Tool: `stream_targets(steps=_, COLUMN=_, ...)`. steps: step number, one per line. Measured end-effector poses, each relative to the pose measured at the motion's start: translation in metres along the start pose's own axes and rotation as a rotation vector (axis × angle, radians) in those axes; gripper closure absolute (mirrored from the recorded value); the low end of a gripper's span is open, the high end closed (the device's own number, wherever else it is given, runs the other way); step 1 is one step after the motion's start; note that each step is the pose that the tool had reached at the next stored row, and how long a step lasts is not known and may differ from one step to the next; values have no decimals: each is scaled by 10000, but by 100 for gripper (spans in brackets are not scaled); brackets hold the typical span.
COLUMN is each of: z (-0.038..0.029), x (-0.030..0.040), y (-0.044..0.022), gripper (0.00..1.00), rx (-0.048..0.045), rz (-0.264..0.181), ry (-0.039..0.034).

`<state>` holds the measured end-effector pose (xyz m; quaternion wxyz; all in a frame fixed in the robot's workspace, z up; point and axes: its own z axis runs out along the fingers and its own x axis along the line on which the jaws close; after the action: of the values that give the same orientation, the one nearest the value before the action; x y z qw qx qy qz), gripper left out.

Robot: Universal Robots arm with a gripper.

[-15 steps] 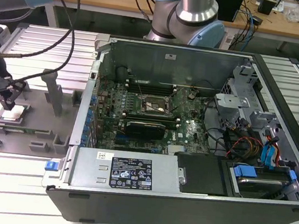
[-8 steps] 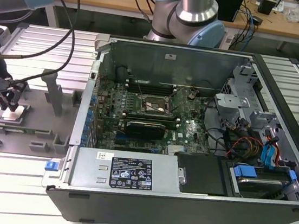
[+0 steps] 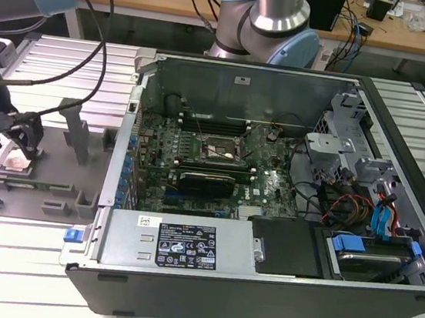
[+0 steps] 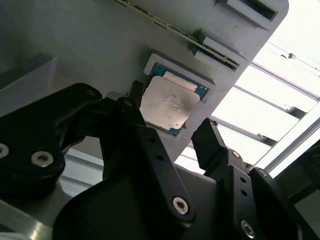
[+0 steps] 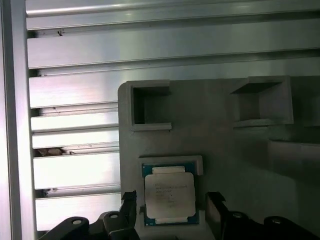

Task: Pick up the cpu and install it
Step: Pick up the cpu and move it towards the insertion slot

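Aluminium slotted table carries open computer case, with motherboard socket uncovered inside. Grey fixture plate lies on table, at exterior view's left of case. Black gripper low over plate's end farthest from case. Claw apart, fingers straddling cpu on two opposite sides, slim gap each side in first wrist view. Cpu flat in shallow square recess of plate, silver top up, not lifted.
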<state>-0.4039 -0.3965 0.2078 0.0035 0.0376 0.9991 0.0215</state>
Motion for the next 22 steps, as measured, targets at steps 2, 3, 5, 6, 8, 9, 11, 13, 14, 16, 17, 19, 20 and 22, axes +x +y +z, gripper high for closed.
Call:
stream_targets(steps=2, z=63, x=1, y=-2, gripper=34, rx=-1, rz=-1, ry=-23)
stream_targets(steps=3, z=77, x=1, y=-3, gripper=34, rx=-1, rz=-1, ry=-33)
stream_targets(steps=5, z=112, x=3, y=-4, gripper=34, rx=-5, rz=-7, ry=-77)
stream_targets(steps=6, z=124, x=4, y=-5, gripper=34, rx=-8, rz=-15, ry=-116)
stream_targets(steps=8, z=161, x=8, y=-6, gripper=34, rx=-16, rz=-52, ry=-200)
stream_targets(steps=9, z=174, x=13, y=-8, gripper=34, rx=-15, rz=-54, ry=-201)
stream_targets(steps=11, z=184, x=25, y=-9, gripper=34, rx=-14, rz=-54, ry=-200)
stream_targets(steps=13, z=195, x=35, y=-10, gripper=34, rx=-16, rz=-54, ry=-202)
stream_targets(steps=14, z=203, x=37, y=-11, gripper=34, rx=-16, rz=-55, ry=-201)
stream_targets(steps=16, z=212, x=40, y=-10, gripper=34, rx=-14, rz=-54, ry=-200)
stream_targets(steps=17, z=212, x=39, y=-10, gripper=34, rx=-14, rz=-54, ry=-200)
stream_targets(steps=19, z=213, x=39, y=-10, gripper=34, rx=-15, rz=-54, ry=-201)
stream_targets(steps=20, z=213, x=39, y=-10, gripper=34, rx=-15, rz=-54, ry=-201)
stream_targets(steps=22, z=213, x=39, y=-10, gripper=34, rx=-15, rz=-54, ry=-201)
